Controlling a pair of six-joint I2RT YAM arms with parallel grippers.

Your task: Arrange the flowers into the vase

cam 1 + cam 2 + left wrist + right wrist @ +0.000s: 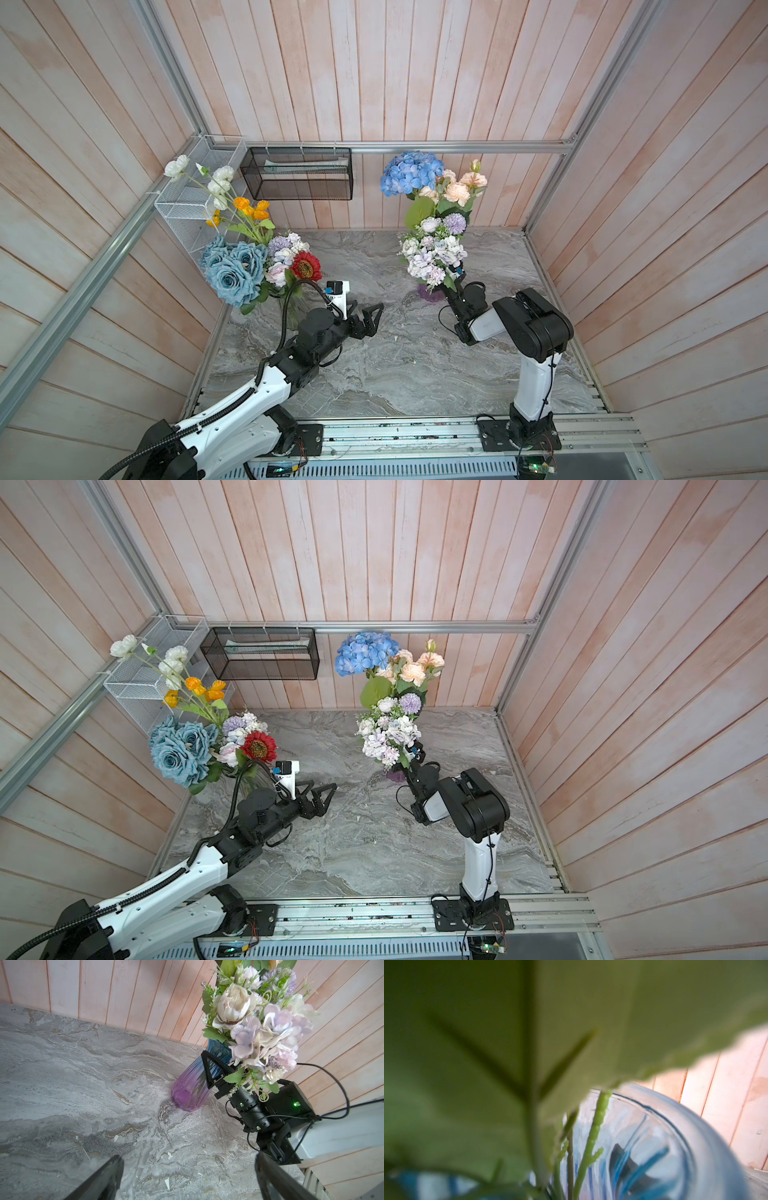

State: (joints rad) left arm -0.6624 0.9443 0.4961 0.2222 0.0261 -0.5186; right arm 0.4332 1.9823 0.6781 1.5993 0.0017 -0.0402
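The flowers stand in two vases on the marble table (pixel 395 365). At the left, a clear vase (pixel 293 309) holds blue roses (pixel 232 266), white and orange poppies (pixel 249 208), a red sunflower (pixel 306 267) and a small lilac spray (pixel 284 249). At the right, a blue-purple vase (pixel 191 1086) holds a hydrangea (pixel 411 172), peach roses (pixel 457 191) and a big lilac-white spray (pixel 434 253). The right gripper (pixel 453 282) is at the mouth of this vase, just under the big spray. In the left wrist view one finger (pixel 209 1072) of it lies against the outside of the glass. The second finger is hidden behind leaves and blossoms, so I cannot tell if its jaws are apart or closed on a stem. The right wrist view is almost filled by a blurred green leaf (pixel 508 1043); below it thin stems (pixel 593 1130) go down inside the rim (pixel 695 1126). The left gripper (pixel 368 309) hangs over the bare table between the two vases, closer to the clear vase, with its jaws wide apart and nothing between them.
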